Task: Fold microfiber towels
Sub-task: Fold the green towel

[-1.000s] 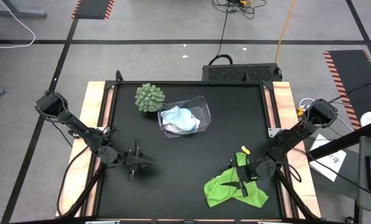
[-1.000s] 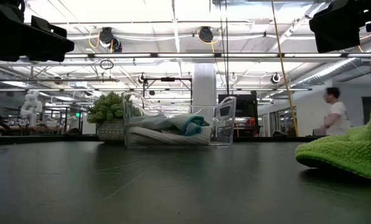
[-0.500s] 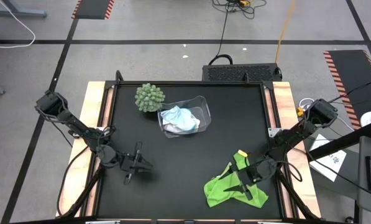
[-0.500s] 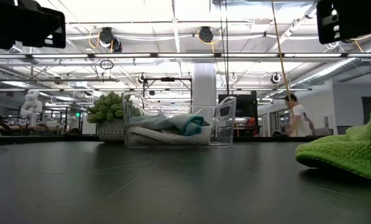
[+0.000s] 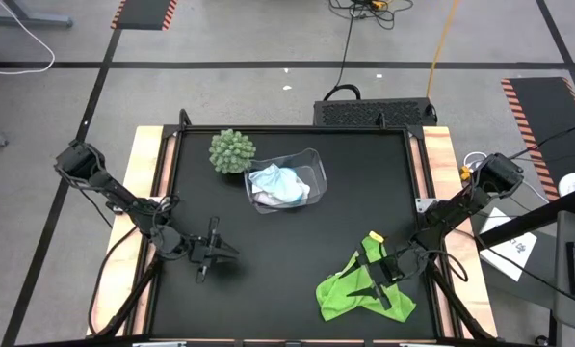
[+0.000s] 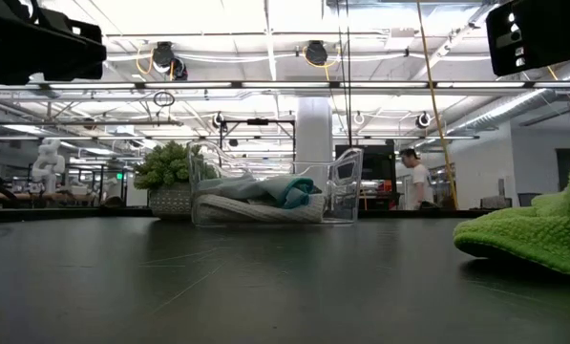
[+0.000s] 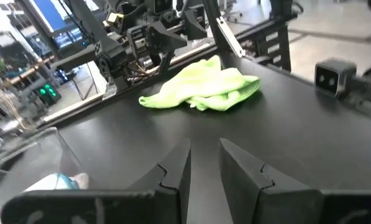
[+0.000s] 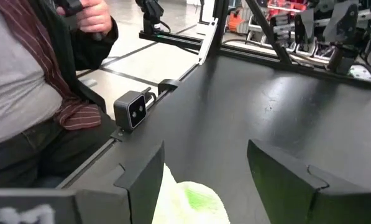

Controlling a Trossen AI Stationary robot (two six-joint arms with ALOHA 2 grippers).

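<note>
The right gripper (image 5: pixel 377 287) hangs with its fingers (image 8: pixel 141 177) spread wide and holding nothing, directly over the lime green towel (image 5: pixel 361 294), a fold of which lies just between and beneath them. The left gripper (image 5: pixel 213 254) hovers well apart from that cloth over bare black table (image 5: pixel 297 231), its jaws narrowly parted around empty air.

The work appears to be at its opening step: the green cloth lies crumpled near the right fingers, unfolded, while the light blue towel (image 5: pixel 289 185) and the white towel (image 5: pixel 265 198) sit bunched in the clear plastic bin (image 5: pixel 312 159), far from both grippers, beside the spiky ball plant (image 5: pixel 231 150). The next move likely calls for the right fingers to drop and pinch an edge or corner, so the cloth can be drawn flat before any fold.

Only the right wrist view shows a seated person (image 8: pixel 30 87) at the table's edge, a hand raised. The low view alone catches another person (image 6: pixel 417 182) in the hall beyond; the overhead view alone gives the whole layout.
</note>
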